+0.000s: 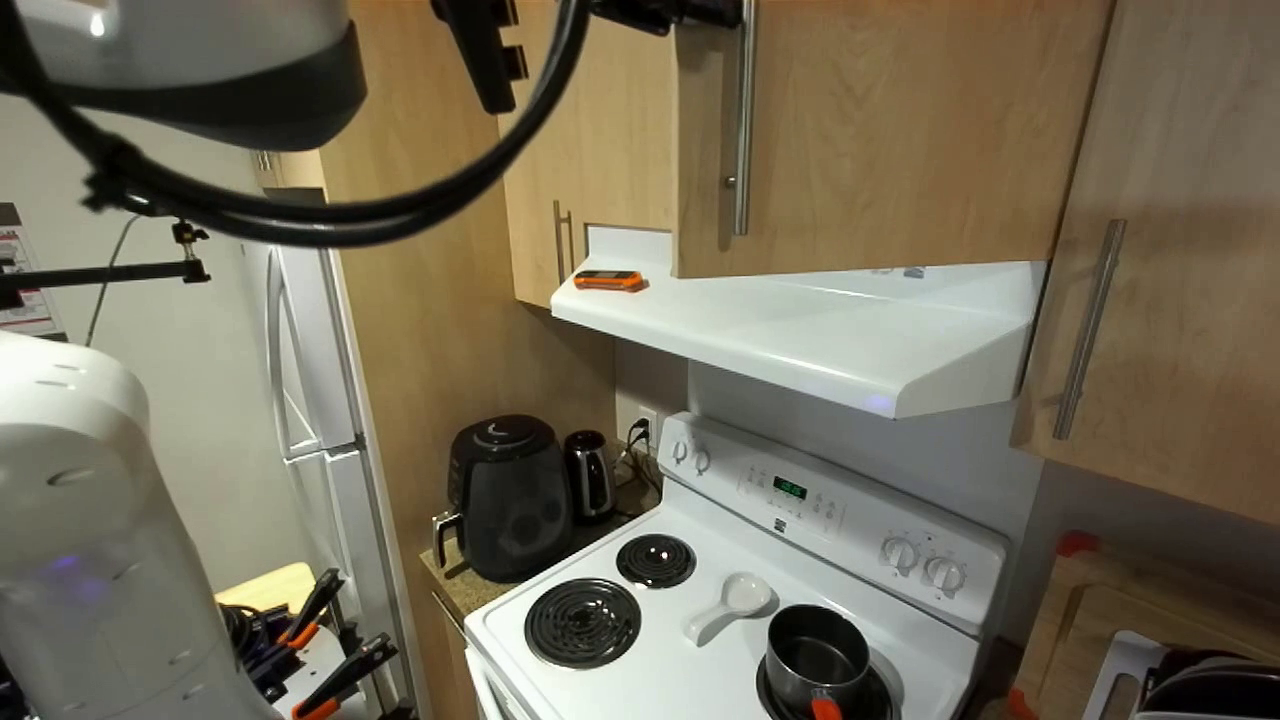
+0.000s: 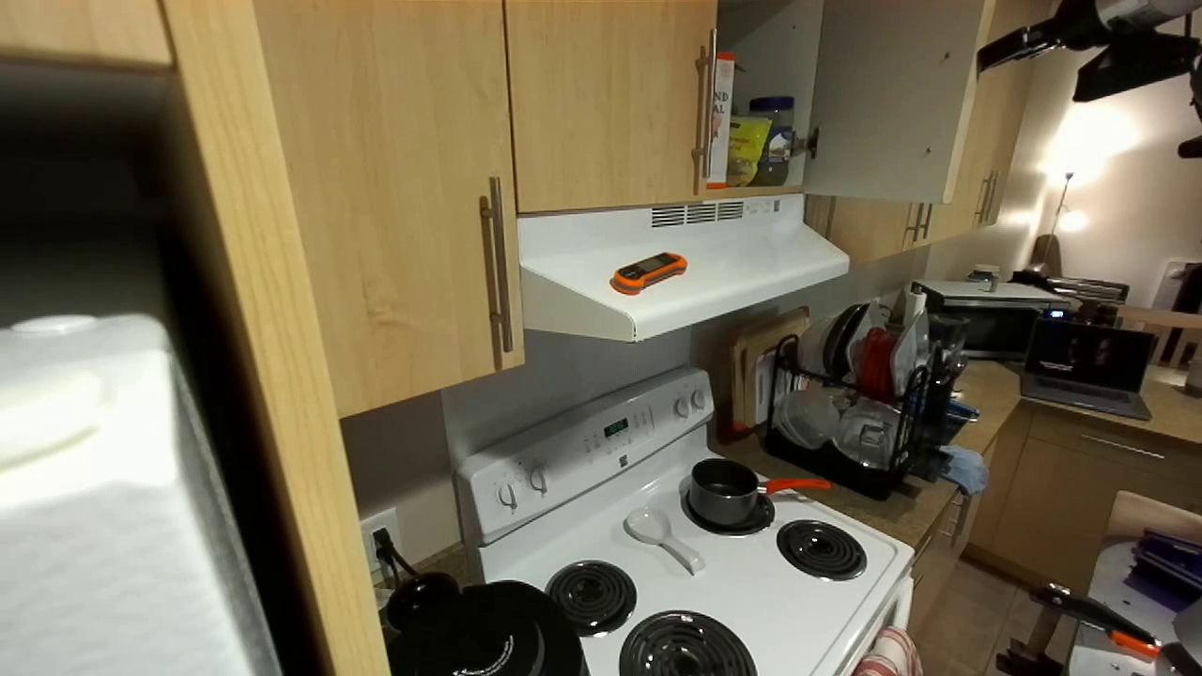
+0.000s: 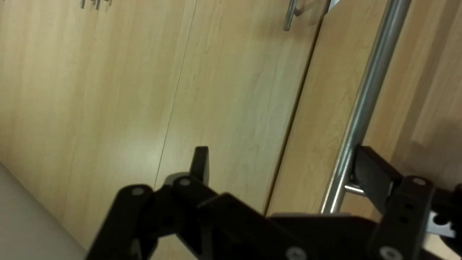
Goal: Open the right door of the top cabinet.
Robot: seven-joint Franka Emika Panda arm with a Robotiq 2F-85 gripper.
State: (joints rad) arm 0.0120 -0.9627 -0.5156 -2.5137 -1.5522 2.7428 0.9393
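The right door (image 1: 890, 140) of the top cabinet stands swung out over the range hood; its pale inner face (image 2: 887, 103) shows in an exterior view. Through the opening, food packages are visible inside the top cabinet (image 2: 761, 33). Its left door (image 2: 606, 103) is closed. In the wrist view my gripper (image 3: 281, 148) is spread wide. One finger (image 3: 375, 177) sits at the metal bar handle (image 3: 364, 104), on its far side next to the handle's post; whether it touches the bar I cannot tell. The opposite finger (image 3: 200, 164) is well away from the bar.
Below is the white range hood (image 1: 800, 320) with an orange-edged device (image 2: 648, 272) on it. Longer wood doors (image 1: 1180, 250) flank the hood. The stove (image 1: 720, 640) holds a pot (image 2: 728, 493) and a spoon rest (image 2: 662, 535). An air fryer (image 1: 510, 500) stands beside it.
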